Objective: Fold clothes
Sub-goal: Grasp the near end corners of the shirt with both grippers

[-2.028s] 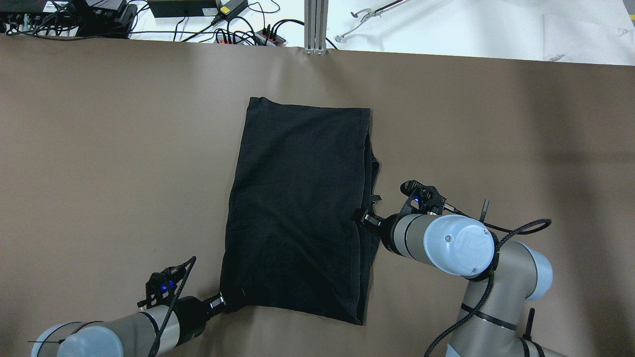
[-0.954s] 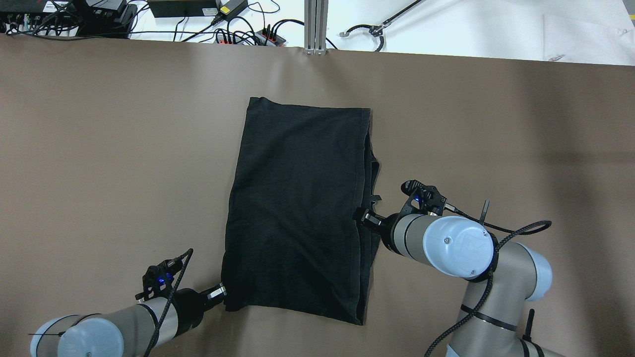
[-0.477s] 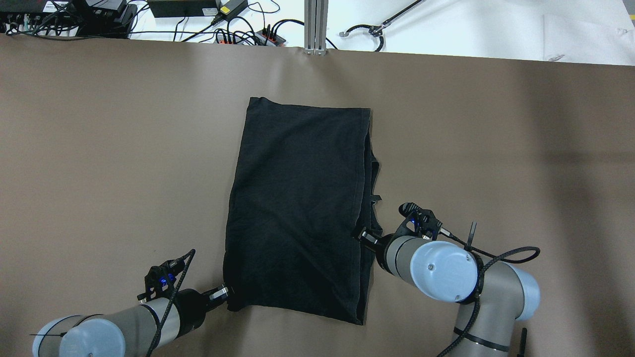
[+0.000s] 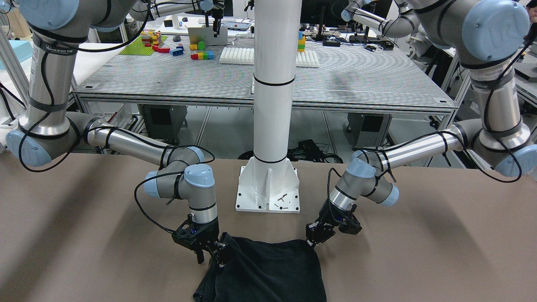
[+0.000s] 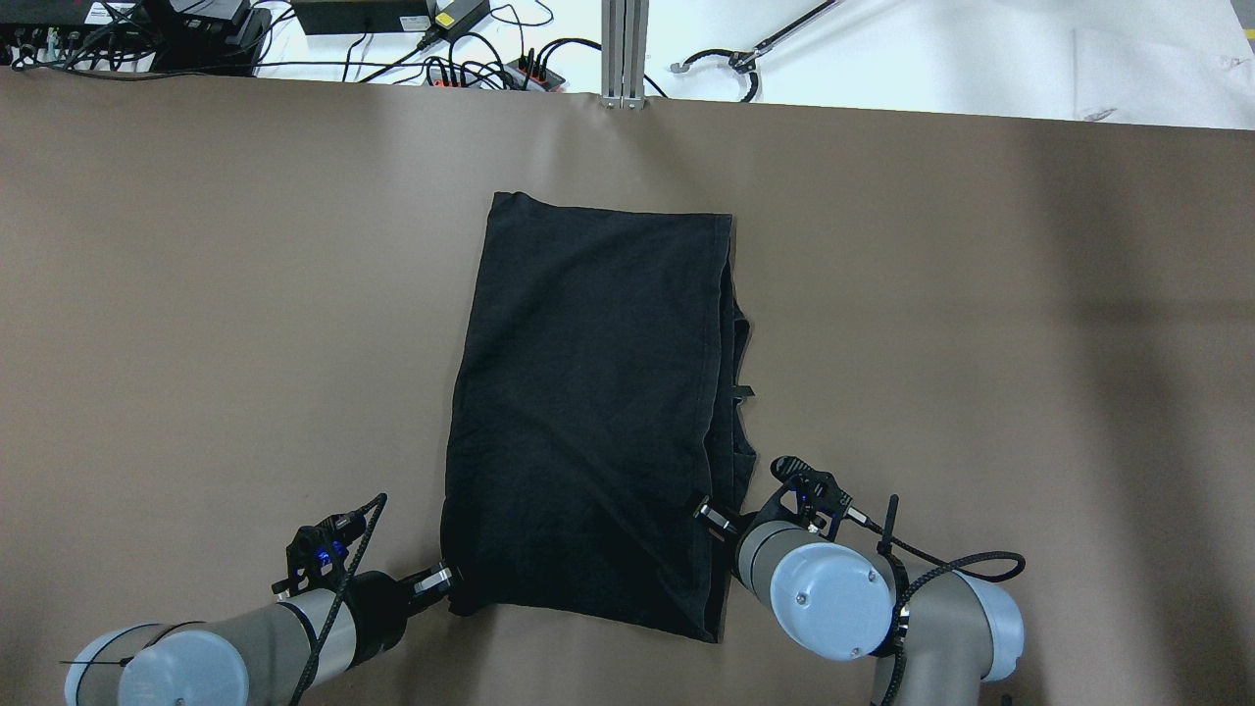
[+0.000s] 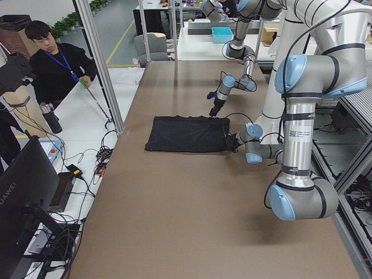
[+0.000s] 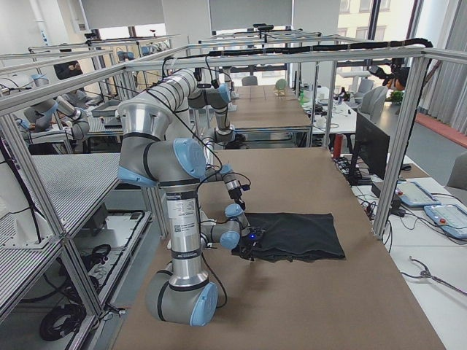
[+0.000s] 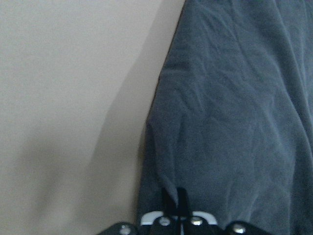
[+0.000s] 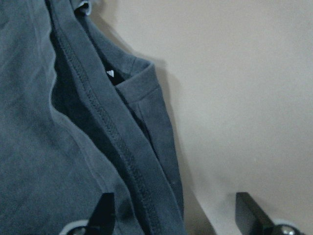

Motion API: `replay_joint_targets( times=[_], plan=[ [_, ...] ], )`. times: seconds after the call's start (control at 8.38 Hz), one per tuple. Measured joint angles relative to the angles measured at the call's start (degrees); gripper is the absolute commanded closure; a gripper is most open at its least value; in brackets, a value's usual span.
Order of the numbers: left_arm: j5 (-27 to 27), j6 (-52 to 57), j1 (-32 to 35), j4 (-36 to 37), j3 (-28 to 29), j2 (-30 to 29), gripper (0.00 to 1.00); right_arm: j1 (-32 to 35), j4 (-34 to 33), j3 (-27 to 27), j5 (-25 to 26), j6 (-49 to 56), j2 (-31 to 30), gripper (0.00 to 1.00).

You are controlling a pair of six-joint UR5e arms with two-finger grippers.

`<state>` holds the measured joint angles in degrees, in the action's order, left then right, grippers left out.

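Observation:
The clothes point(image 5: 588, 412) are one black garment lying flat and folded lengthwise on the brown table, also seen in the front view point(image 4: 268, 272). My left gripper point(image 5: 446, 580) is at its near left corner. In the left wrist view my left gripper point(image 8: 175, 193) has its thin fingers pressed together, shut on the fabric point(image 8: 234, 122). My right gripper point(image 5: 708, 512) is low at the garment's right edge, close to the near right corner. It stands open in the right wrist view point(image 9: 173, 210), with the stitched hem point(image 9: 122, 156) between its fingers. A small white label point(image 9: 110, 73) shows inside a fold.
The white robot post base point(image 4: 268, 188) stands just behind the garment. Cables and power strips point(image 5: 471, 59), an aluminium post point(image 5: 623, 49) and a grabber tool point(image 5: 745, 54) lie beyond the far edge. A person point(image 6: 58, 64) sits past the table's far side.
My right arm has slid along the garment's right edge toward the robot, from mid-edge down near the near right corner. The left gripper has shifted only slightly at its corner.

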<state>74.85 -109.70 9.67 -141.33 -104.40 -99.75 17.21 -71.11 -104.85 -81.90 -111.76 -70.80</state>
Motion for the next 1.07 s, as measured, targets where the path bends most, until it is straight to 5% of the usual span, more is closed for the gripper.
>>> replay_joint_targets(
  times=[0.36,0.72,1.07],
  plan=[
    [-0.05,0.01,0.06,0.00,-0.01,0.00,1.00,-1.47,0.00,0.57,1.65,-3.65,0.44,0.46],
    [-0.06,0.01,0.08,-0.08,-0.01,0.00,1.00,-1.71,0.07,0.61,1.82,-7.48,0.81,0.99],
    [0.01,0.01,0.21,-0.09,-0.20,0.00,1.00,-1.76,0.08,0.40,1.83,-9.06,1.08,1.00]
  ],
)
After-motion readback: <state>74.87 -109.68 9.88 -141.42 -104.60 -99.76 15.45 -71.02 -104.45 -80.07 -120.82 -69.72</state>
